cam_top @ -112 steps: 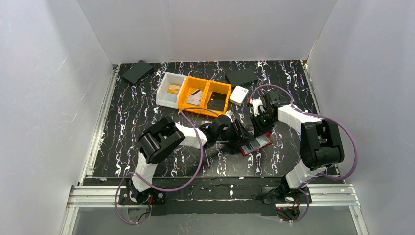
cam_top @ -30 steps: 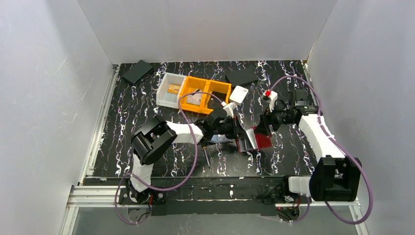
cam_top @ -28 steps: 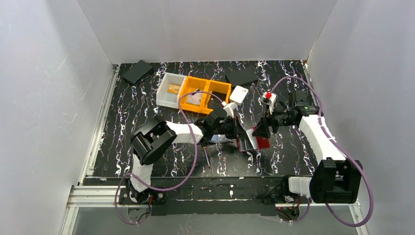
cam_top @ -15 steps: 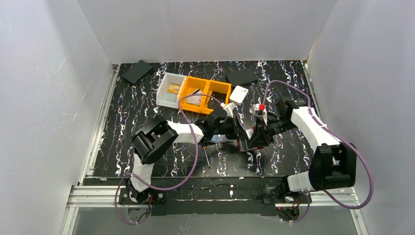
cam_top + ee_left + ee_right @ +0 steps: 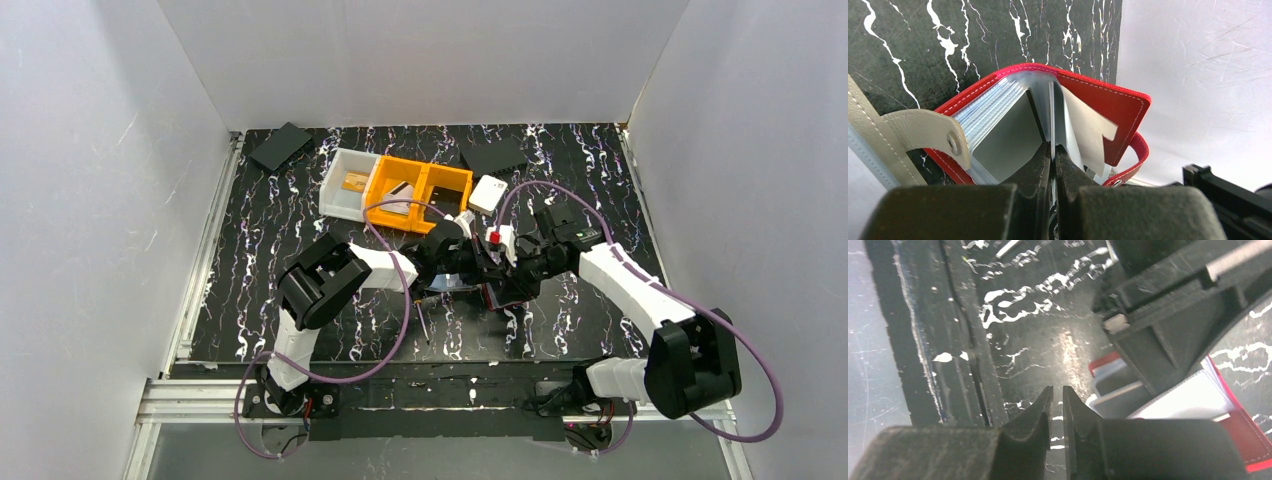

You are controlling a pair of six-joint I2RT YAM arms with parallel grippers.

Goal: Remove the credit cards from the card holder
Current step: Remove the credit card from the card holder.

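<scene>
The red card holder [image 5: 497, 297] lies open on the black marbled table. In the left wrist view it [image 5: 1100, 97] fans out clear sleeves [image 5: 990, 105], with a white card [image 5: 1088, 130] in one and a grey card [image 5: 1008, 140] in another. My left gripper [image 5: 1053, 146] is shut on a thin clear sleeve of the holder [image 5: 478, 268]. My right gripper [image 5: 1057, 390] has its jaws almost together with nothing between them. It hovers over the table just left of the holder's near edge [image 5: 1238, 432] and is close to the left gripper [image 5: 513, 275].
An orange two-part bin [image 5: 455, 180] and a white bin [image 5: 335, 190] stand behind the arms and hold cards [image 5: 400, 195]. A small white object [image 5: 488, 193] lies to their right. Black flat pads lie at the back left [image 5: 280, 145] and back middle [image 5: 493, 155].
The right arm, already at the holder one second ago, has moved further left toward the left gripper. The left gripper has kept its hold in place.
</scene>
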